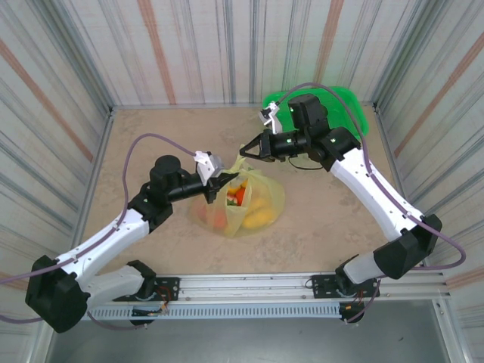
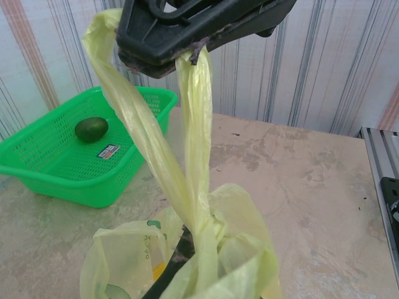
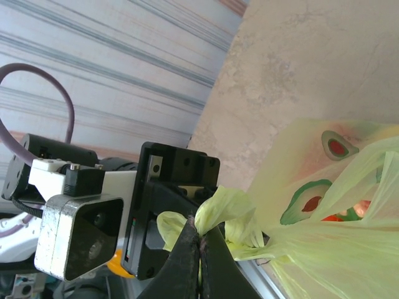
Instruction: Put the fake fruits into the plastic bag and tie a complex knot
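Note:
The plastic bag [image 1: 266, 193] sits mid-table with fake fruits inside: a red-orange one [image 1: 237, 195], a yellow one [image 1: 259, 218] and an orange one [image 1: 215, 220]. My right gripper [image 1: 246, 149] hangs above the bag, shut on a stretched handle strap [image 2: 190, 124]; its pinched fingertips [image 3: 201, 240] hold bunched film. My left gripper [image 1: 229, 178] is at the bag's mouth, shut on the other handle; one dark finger [image 2: 173, 258] shows among the film, the rest is covered. The two straps cross just above the bag. A dark green fruit [image 2: 91, 129] lies in the basket.
The rigid green mesh basket [image 1: 352, 102] stands at the back right behind the right arm. Corrugated walls close in the table on three sides. A metal rail [image 1: 302, 283] runs along the near edge by the arm bases.

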Tool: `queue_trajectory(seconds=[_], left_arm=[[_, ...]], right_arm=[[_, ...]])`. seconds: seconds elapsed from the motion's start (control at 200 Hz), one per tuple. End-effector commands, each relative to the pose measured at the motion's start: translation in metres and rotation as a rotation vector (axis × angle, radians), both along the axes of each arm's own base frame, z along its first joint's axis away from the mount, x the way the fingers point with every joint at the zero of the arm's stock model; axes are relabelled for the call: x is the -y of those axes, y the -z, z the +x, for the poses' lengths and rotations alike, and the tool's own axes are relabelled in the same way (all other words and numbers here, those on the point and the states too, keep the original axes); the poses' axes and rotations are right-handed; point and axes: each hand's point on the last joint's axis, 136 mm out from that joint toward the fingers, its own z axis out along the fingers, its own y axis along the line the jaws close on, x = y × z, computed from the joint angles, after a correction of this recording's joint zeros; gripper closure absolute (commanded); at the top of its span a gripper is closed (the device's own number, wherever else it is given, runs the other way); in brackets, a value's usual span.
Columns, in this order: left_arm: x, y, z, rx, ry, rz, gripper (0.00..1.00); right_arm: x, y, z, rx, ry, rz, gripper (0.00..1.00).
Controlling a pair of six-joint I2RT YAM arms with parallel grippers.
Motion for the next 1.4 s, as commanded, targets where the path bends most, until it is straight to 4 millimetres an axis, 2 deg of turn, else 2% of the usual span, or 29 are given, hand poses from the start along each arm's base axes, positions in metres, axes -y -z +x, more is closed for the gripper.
queue_trajectory(seconds=[0.0,0.326,0.661,0.807,1.012,1.147,1.227,1.313,1.393], left_arm=[[-0.002,0.011,0.002,-0.025,-0.015,0.048,0.96],[-0.001,0.014,0.004,-0.036,-0.024,0.062,0.94],[0.0,0.015,0.004,-0.045,-0.022,0.063,0.87],[0.0,0.014,0.002,-0.04,-0.013,0.057,1.0],[0.0,0.011,0.002,-0.025,-0.013,0.046,1.0],[-0.003,0.012,0.006,-0.025,-0.042,0.051,1.0],[-0.004,0.012,0.009,-0.027,-0.061,0.046,1.0],[-0.006,0.01,0.011,-0.032,-0.07,0.029,1.0],[-0.007,0.01,0.013,-0.041,-0.078,0.022,1.0]], right_arm=[[0.005,-0.04,-0.004,0.075,-0.005,0.078,1.0],[0.009,-0.042,-0.004,0.09,0.006,0.08,1.0],[0.011,-0.042,-0.003,0.099,0.012,0.086,1.0],[0.01,-0.04,-0.003,0.097,0.007,0.088,1.0],[0.011,-0.032,-0.005,0.102,-0.007,0.073,1.0],[0.013,-0.029,-0.028,0.2,-0.065,0.083,1.0],[0.018,-0.017,-0.046,0.248,-0.108,0.09,1.0],[0.027,0.013,-0.052,0.25,-0.093,0.046,1.0],[0.026,0.042,-0.056,0.204,-0.106,0.032,1.0]])
